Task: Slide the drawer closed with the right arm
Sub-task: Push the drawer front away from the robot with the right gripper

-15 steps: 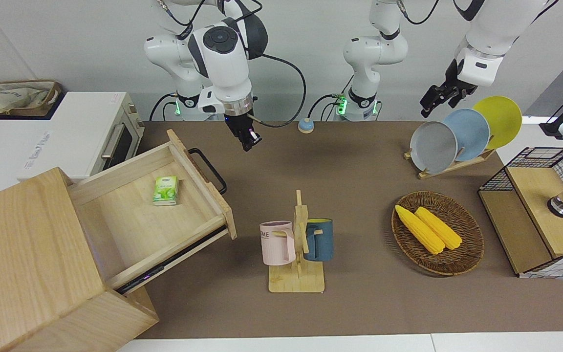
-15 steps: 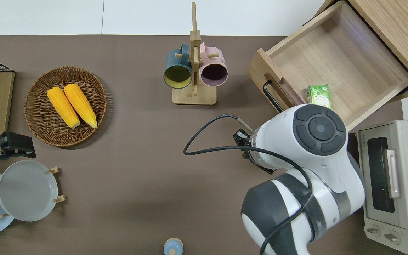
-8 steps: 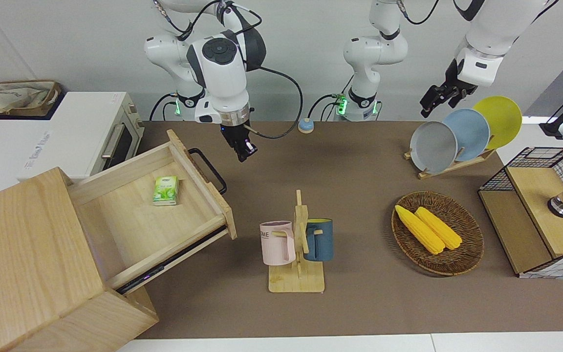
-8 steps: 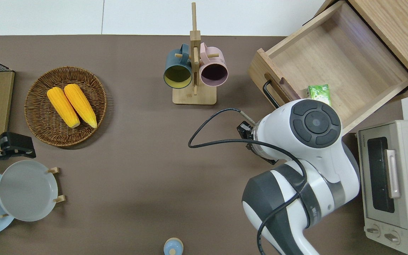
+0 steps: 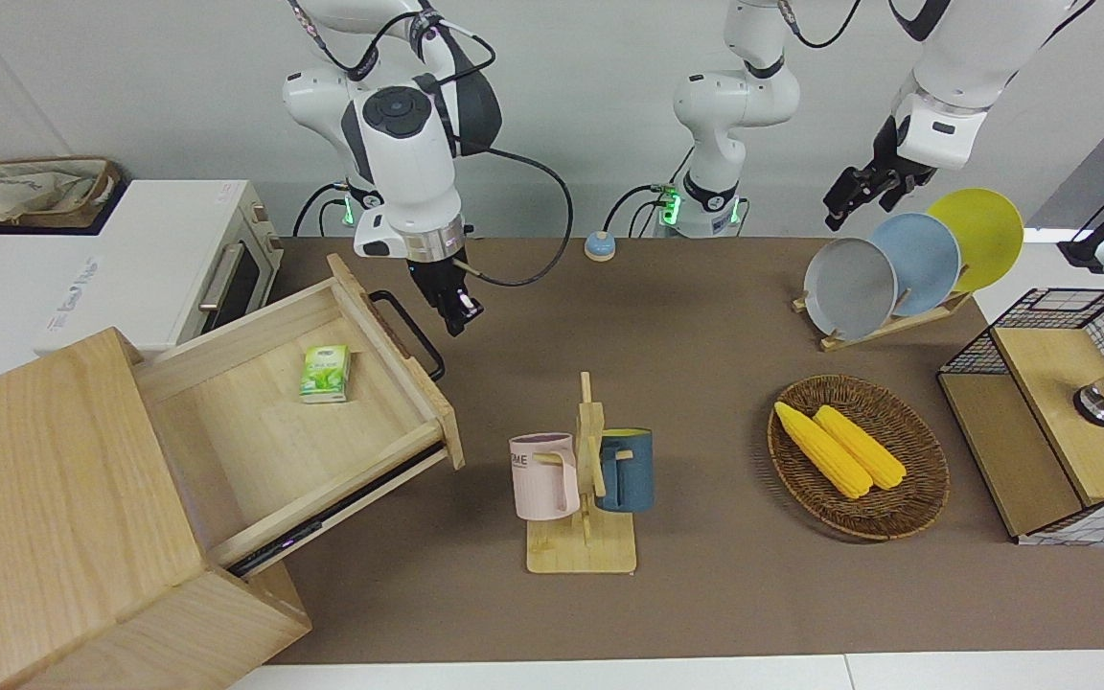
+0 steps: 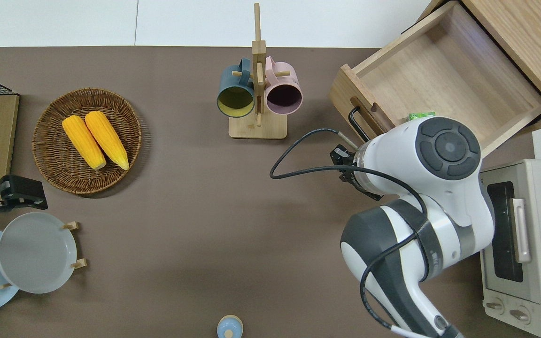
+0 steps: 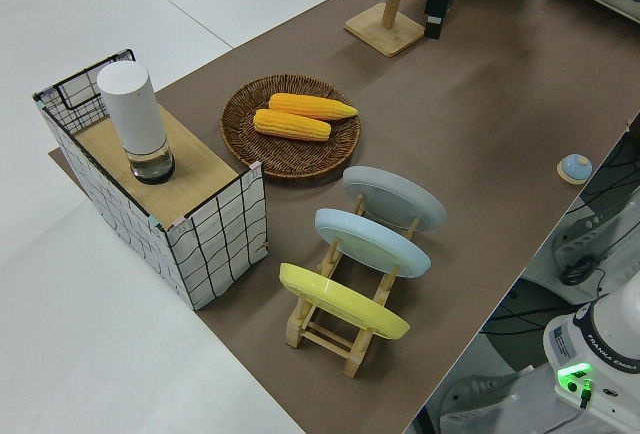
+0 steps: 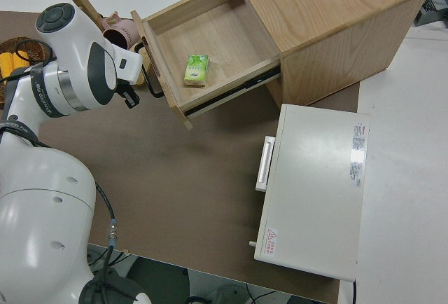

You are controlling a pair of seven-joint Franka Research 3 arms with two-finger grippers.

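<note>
Right gripper (image 5: 456,311) hangs just beside the black bar handle (image 5: 408,331) of the drawer (image 5: 264,422), over bare mat on the handle's open side, and apart from it as far as the front view shows. It carries nothing. It is closed, though the wrist hides most of it from overhead.

Starting at the right arm's end of the table, the pale wooden cabinet (image 5: 54,479) stands at the corner farthest from the robots, turned at an angle. The drawer is pulled out nearly to its full travel, its front panel facing the middle of the table. A small green packet (image 5: 325,372) lies on the drawer floor near the front panel. The white toaster oven (image 5: 159,259) sits beside the cabinet, nearer to the robots.

Toward the middle of the table stands the mug rack (image 5: 586,498), well clear of the drawer front.

The left gripper (image 5: 849,196) is parked.

By my reading, the approach is almost done and the closing itself has not begun. What remains is to bring the gripper against the drawer front or handle and push along the angled slide until the front meets the cabinet.
</note>
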